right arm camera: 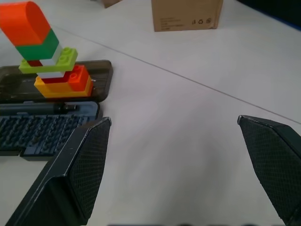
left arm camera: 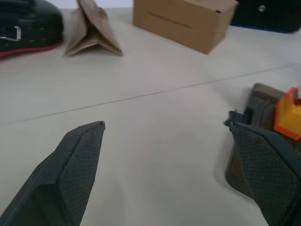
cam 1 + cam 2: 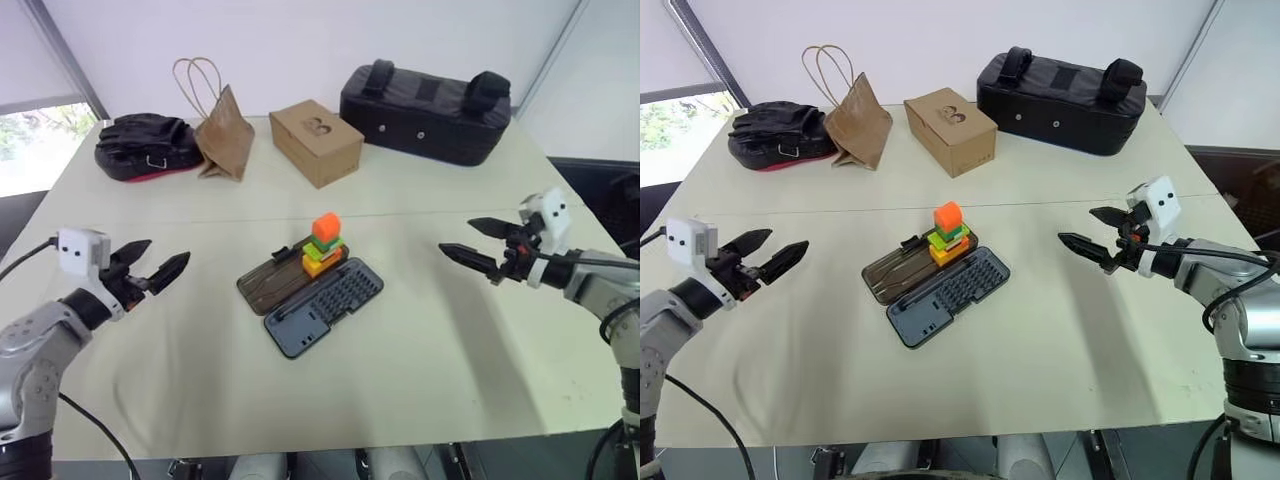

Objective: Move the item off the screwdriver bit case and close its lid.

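Sitting on the open screwdriver bit case [image 3: 330,303] near its hinge line, the item [image 3: 323,243] is standing upright, orange cube on top, in mid-table [image 3: 420,370]. It is looking light and rigid, but the stacked blocks may be separating if squeezed high, so gripping the wider lower blocks seems safest. The case's long axis is running diagonally, with the lid [image 3: 271,281] lying flat alongside. The left gripper [image 3: 150,268] and right gripper [image 3: 476,245] are hovering well apart from it, fingers spread wide and empty.

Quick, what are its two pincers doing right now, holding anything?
Left pincer: open, holding nothing.
Right pincer: open, holding nothing.
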Controlling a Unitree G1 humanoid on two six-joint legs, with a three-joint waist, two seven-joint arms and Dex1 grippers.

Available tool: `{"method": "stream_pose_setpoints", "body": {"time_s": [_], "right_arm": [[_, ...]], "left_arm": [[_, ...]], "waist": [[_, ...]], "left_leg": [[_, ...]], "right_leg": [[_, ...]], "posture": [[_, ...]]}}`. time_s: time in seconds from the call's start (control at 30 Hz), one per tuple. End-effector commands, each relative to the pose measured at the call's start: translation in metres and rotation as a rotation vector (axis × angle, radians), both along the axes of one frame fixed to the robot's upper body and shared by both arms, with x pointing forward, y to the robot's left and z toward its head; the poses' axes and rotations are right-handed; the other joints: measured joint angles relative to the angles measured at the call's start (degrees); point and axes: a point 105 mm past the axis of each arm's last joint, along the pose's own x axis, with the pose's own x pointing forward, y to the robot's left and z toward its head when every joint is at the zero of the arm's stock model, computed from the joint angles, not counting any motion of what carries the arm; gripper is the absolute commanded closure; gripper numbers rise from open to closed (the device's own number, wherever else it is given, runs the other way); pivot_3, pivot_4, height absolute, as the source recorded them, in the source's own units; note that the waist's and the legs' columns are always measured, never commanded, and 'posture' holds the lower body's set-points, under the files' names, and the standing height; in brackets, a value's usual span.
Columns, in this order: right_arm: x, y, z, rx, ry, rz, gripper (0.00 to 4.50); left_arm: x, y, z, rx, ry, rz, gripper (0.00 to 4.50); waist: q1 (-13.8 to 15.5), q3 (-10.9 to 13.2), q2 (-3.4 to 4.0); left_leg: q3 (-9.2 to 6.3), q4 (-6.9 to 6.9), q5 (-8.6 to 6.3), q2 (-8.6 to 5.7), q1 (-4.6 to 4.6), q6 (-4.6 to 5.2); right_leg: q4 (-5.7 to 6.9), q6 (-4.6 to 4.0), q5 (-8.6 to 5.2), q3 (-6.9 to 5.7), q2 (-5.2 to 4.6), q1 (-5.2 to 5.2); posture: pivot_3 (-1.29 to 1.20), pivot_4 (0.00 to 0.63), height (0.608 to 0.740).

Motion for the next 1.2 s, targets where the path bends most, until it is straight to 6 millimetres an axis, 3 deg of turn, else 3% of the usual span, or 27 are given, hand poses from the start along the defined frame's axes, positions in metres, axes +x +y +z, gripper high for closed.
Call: {"method": "stream_pose_setpoints", "body": {"time_s": [0.03,0.2,0.27,0.53,0.73,1.2], "right_arm": [[-0.001,0.02,0.003,-0.08,-0.018,0.158,0.0],[0.016,0.036,-0.001,-0.127,-0.036,0.277,0.0],[0.026,0.051,-0.007,-0.151,-0.054,0.353,0.0],[0.059,0.096,-0.019,-0.175,-0.109,0.538,0.0],[0.072,0.113,-0.025,-0.184,-0.115,0.583,0.0],[0.069,0.155,-0.024,-0.159,-0.126,0.741,0.0]], "left_arm": [[-0.007,-0.028,0.019,0.05,-0.004,-0.237,0.06],[-0.011,-0.042,0.026,0.108,0.045,-0.407,0.06],[-0.01,-0.047,0.027,0.124,0.049,-0.441,0.06],[-0.013,-0.063,0.021,0.092,0.048,-0.469,0.06],[-0.027,-0.068,0.018,0.076,0.067,-0.481,0.06],[-0.037,-0.075,0.013,0.048,0.075,-0.456,0.06]], "waist": [[-0.08,0.0,0.0],[-0.3,0.02,0.03],[-0.37,0.02,0.01],[-0.41,0.05,0.02],[-0.35,0.05,0.02],[-0.48,0.06,0.04]], "left_leg": [[0.0,0.0,0.0,0.0,0.01,0.0],[0.04,0.0,0.0,0.0,0.02,0.0],[0.04,0.0,0.0,0.01,0.02,0.0],[0.03,-0.01,0.04,0.0,-0.1,-0.07],[0.0,-0.05,0.23,0.0,-0.13,-0.42],[-0.02,-0.06,0.28,0.0,-0.11,-0.5]], "right_leg": [[0.02,0.0,0.0,0.0,0.0,0.0],[0.02,0.0,0.0,-0.01,0.03,0.0],[0.01,0.0,0.0,-0.01,0.03,-0.01],[0.02,0.0,0.0,0.01,0.01,-0.16],[0.0,-0.01,0.0,0.01,0.0,-0.2],[0.07,-0.02,0.0,0.02,0.01,-0.21]], "posture": [[0.0,0.15,0.74],[0.0,0.15,0.74],[0.0,0.15,0.74],[0.0,0.15,0.74],[0.0,0.15,0.74],[0.0,0.15,0.74]]}}
